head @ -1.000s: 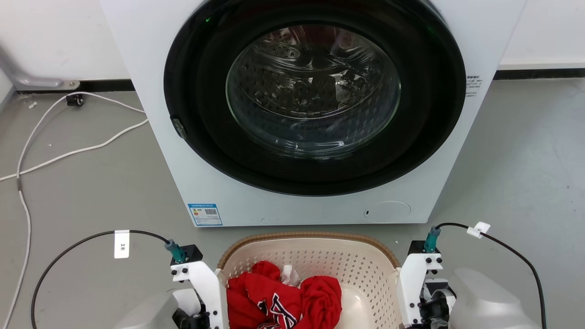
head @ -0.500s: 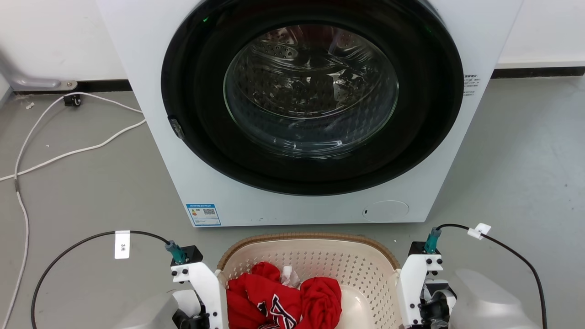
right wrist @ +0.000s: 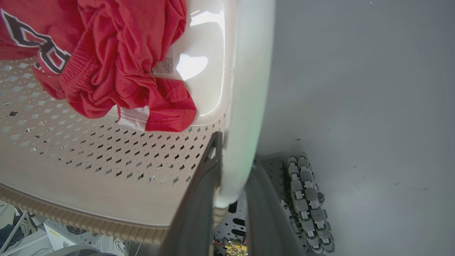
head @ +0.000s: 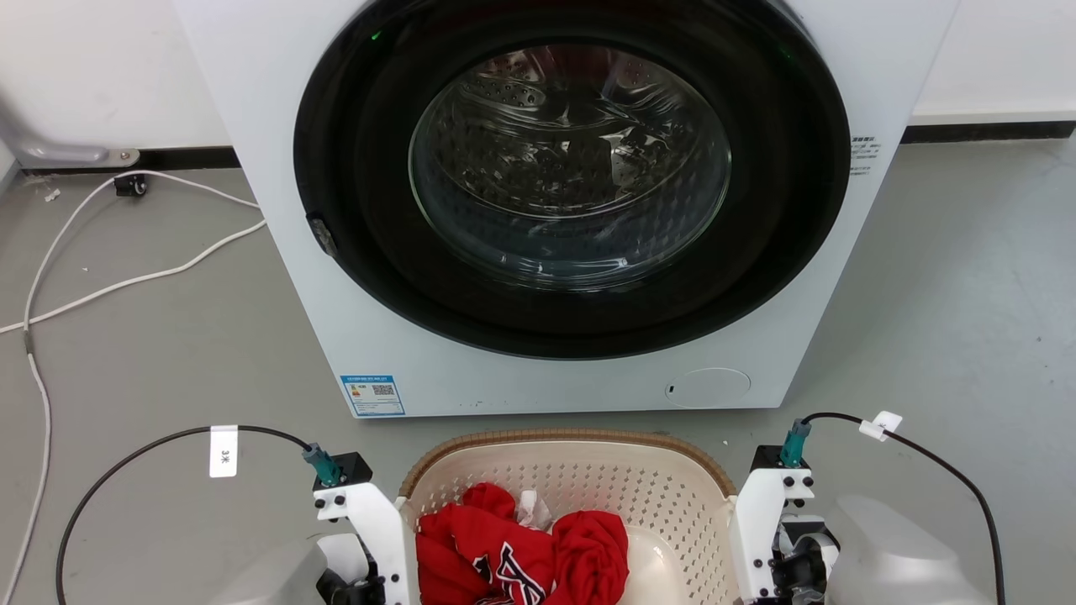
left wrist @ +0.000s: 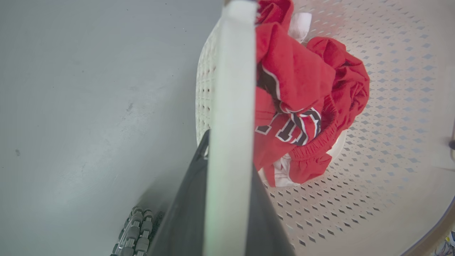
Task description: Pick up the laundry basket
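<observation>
1. The laundry basket (head: pixel 656 491) is at the bottom centre of the head view, just in front of the washing machine (head: pixel 504 378) and between the two arms. I cannot tell whether it touches the floor (head: pixel 168 336).
2. It is cream plastic with rounded corners. Its walls are pierced by rows of small diamond holes, and it has a brown woven-look rim and white side handles.
3. A crumpled red garment (head: pixel 521 550) with dark-and-white lettering lies inside.
4. The left tool (left wrist: pixel 229 160) is clamped on the left handle (left wrist: pixel 231 71), with a dark finger on each side.
5. The right tool (right wrist: pixel 236 156) grips the right handle (right wrist: pixel 249 71) in the same way.
</observation>
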Robot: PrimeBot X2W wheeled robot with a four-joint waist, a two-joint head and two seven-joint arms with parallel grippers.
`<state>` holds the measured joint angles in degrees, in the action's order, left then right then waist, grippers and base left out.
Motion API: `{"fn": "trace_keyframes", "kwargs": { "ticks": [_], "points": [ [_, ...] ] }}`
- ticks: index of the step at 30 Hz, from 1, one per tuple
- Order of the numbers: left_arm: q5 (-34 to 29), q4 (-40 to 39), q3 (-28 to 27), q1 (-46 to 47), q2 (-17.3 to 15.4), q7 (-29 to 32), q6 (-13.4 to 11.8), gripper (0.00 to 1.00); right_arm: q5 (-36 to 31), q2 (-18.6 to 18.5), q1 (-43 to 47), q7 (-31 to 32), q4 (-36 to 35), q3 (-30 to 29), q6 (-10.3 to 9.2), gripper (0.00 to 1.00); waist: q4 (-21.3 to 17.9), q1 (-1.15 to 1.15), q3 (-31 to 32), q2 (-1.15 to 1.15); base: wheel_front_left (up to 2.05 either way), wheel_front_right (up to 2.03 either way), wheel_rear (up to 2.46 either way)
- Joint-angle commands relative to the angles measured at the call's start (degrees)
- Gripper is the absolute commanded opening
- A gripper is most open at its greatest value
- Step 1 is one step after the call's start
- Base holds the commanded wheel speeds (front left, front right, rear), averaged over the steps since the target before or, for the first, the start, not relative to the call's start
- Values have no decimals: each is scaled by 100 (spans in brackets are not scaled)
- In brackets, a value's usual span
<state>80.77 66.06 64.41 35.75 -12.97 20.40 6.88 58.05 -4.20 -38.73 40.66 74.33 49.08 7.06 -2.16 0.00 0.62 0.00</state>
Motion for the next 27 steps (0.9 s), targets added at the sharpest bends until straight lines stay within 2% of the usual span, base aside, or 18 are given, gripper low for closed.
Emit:
{"fn": "trace_keyframes", "kwargs": {
  "ticks": [1,27],
  "points": [
    [82,-160,0,-4,267,-43,108,0,121,242,41,11,-99,3,79,0,-4,0,1,0,0,0,0],
    [200,-147,92,-31,297,-62,109,0,303,253,68,5,-105,129,80,0,-4,0,27,0,0,0,0]
  ]
}}
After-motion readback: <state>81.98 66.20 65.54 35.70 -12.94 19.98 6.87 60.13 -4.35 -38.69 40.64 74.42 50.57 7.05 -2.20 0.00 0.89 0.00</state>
